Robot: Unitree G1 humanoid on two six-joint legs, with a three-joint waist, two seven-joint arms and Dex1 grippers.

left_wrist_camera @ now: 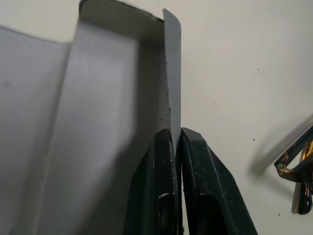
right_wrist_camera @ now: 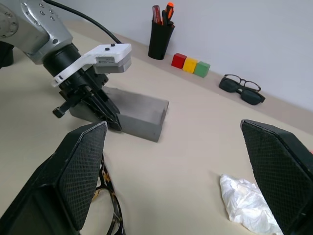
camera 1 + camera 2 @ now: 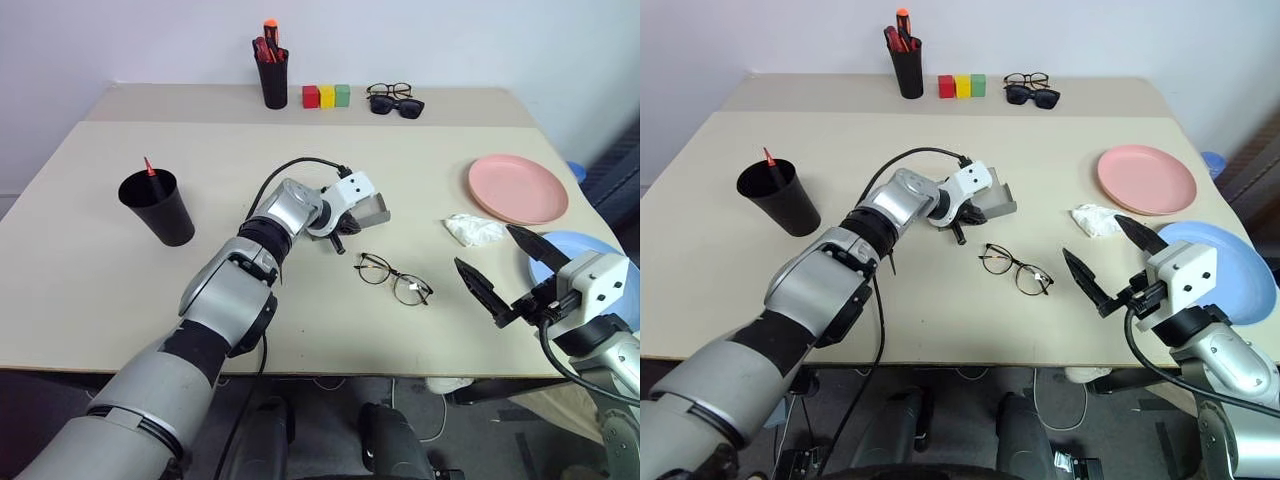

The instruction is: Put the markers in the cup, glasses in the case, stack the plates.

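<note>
No writing is readable anywhere. The left gripper [image 1: 177,147] is pinched shut on a wall of the open grey case [image 2: 139,112]; the left wrist view shows its bare lining. The right gripper [image 3: 505,270] gapes wide, empty. The glasses [image 3: 392,278] lie just in front of the case. A red marker [image 3: 150,167] stands in the cup [image 3: 158,207], far left.

A beige table [image 3: 90,260] stands against a plain pale wall [image 3: 120,40].

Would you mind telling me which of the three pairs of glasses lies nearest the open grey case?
The thin wire-framed glasses with round clear lenses, alone mid-table just in front of the case; the other two pairs sit together at the far edge.
</note>
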